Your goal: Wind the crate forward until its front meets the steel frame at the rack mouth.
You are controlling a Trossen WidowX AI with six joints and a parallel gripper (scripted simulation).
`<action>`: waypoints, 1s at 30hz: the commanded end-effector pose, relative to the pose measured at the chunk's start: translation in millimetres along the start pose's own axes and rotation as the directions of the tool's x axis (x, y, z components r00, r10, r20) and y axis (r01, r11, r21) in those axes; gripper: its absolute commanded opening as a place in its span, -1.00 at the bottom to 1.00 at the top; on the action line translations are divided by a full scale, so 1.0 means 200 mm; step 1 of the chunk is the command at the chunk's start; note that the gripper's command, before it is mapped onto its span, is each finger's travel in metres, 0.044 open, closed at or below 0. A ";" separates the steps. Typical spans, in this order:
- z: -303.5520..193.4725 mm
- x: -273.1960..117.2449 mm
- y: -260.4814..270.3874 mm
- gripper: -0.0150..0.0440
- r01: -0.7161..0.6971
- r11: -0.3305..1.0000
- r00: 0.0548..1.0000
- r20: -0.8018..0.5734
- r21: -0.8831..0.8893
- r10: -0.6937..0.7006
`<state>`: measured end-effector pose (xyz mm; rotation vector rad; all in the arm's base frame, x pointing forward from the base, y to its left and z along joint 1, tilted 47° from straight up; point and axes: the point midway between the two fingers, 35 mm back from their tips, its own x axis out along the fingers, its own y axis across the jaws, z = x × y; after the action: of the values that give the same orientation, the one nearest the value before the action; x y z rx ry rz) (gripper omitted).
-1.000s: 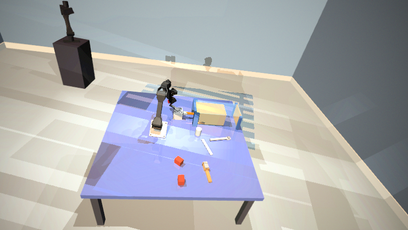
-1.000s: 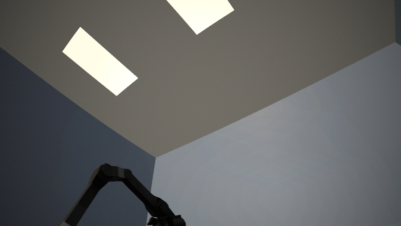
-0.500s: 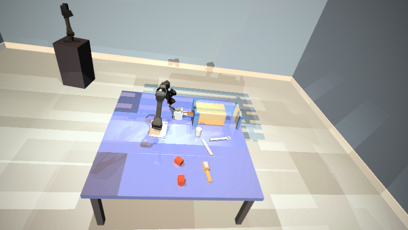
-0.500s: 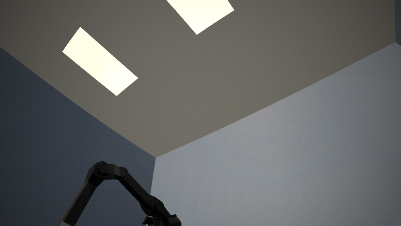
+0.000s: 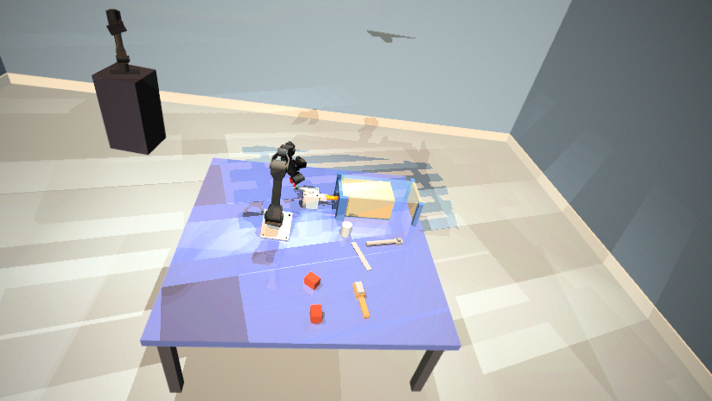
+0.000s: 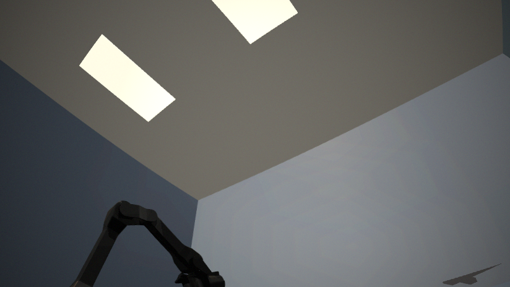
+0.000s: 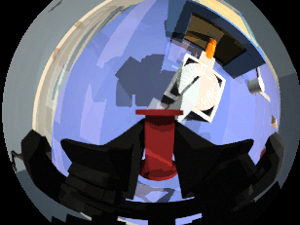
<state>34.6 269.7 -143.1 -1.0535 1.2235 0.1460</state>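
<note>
My gripper (image 5: 294, 183) (image 7: 158, 123) is shut on the winch handle's red grip (image 7: 160, 152), left of the winch and above the bench. The handle's grey arm reaches from the grip over the top of the white hand winch (image 5: 310, 200) (image 7: 214, 110); the key's seat in the round hole is hidden. An orange strap (image 5: 331, 197) (image 7: 210, 49) runs from the winch into the cubby's mouth. The tan crate (image 5: 369, 200) sits flat in the clear-panelled cubby, its front close behind the blue mouth frame (image 5: 343, 206) (image 7: 255, 62). I cannot tell whether they touch.
A white cylinder (image 5: 346, 229) (image 7: 255, 86) stands before the cubby. A wrench (image 5: 382, 243), a flat bar (image 5: 361, 256), an orange-handled hammer (image 5: 364, 304) and two red blocks (image 5: 312, 281) (image 5: 316, 314) lie nearer the bench's front edge.
</note>
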 end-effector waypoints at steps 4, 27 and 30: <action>-0.06 -0.01 -0.05 -0.49 0.018 1.000 1.000 -0.015 -0.014 -0.019; -0.03 -0.01 -0.03 1.00 -0.003 1.000 1.000 0.000 -0.001 0.003; -0.02 -0.02 -0.03 1.00 -0.003 1.000 1.000 0.000 -0.001 0.003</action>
<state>34.2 264.0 -137.1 -1.0521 1.2221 0.1500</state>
